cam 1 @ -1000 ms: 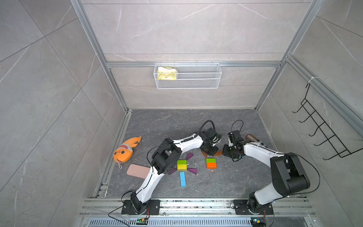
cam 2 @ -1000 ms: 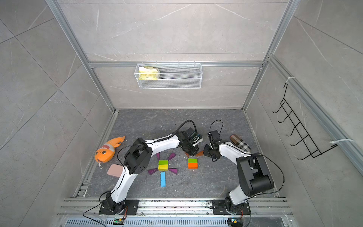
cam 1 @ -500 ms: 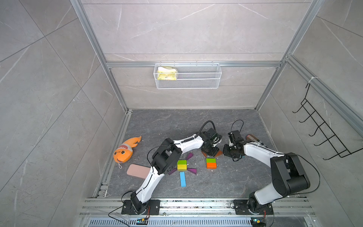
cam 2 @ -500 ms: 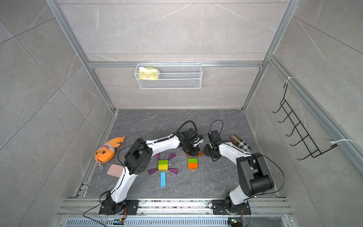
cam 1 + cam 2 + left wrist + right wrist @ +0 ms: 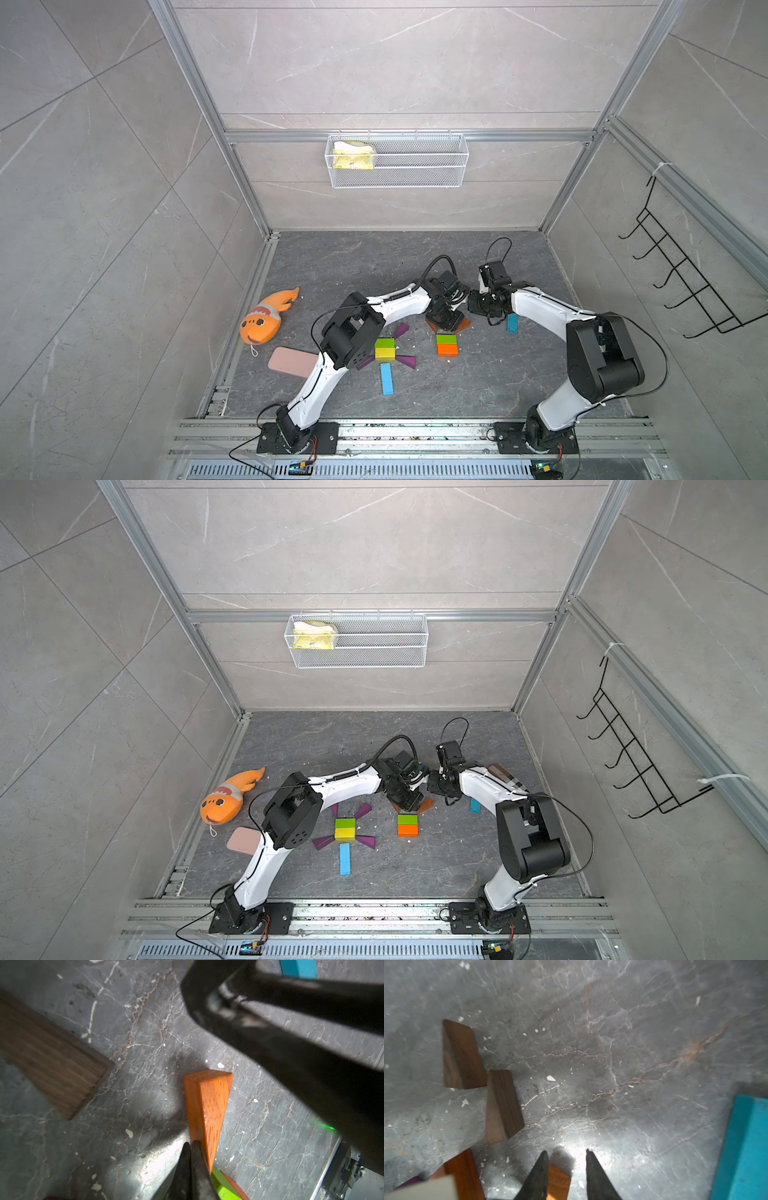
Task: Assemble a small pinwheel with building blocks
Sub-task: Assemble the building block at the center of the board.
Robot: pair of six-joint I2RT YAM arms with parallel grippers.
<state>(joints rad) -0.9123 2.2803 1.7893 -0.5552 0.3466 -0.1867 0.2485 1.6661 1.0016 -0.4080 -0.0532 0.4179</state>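
You have two blue bars [image 5: 386, 378], one just beside the green-and-yellow stack [image 5: 385, 349] and the other bar [image 5: 512, 323] well apart from it, two brown wedges [image 5: 462, 1057] that only the right wrist view shows together, your left gripper [image 5: 191, 1144] pinched closed beside an orange wedge [image 5: 207, 1105], and your right gripper [image 5: 566, 1152] slightly parted, seemingly empty.

Both arms bent inward, nearly meeting. Left hand [image 5: 191, 1147] fully closed; right hand [image 5: 566, 1155] slightly parted, gripping nothing.
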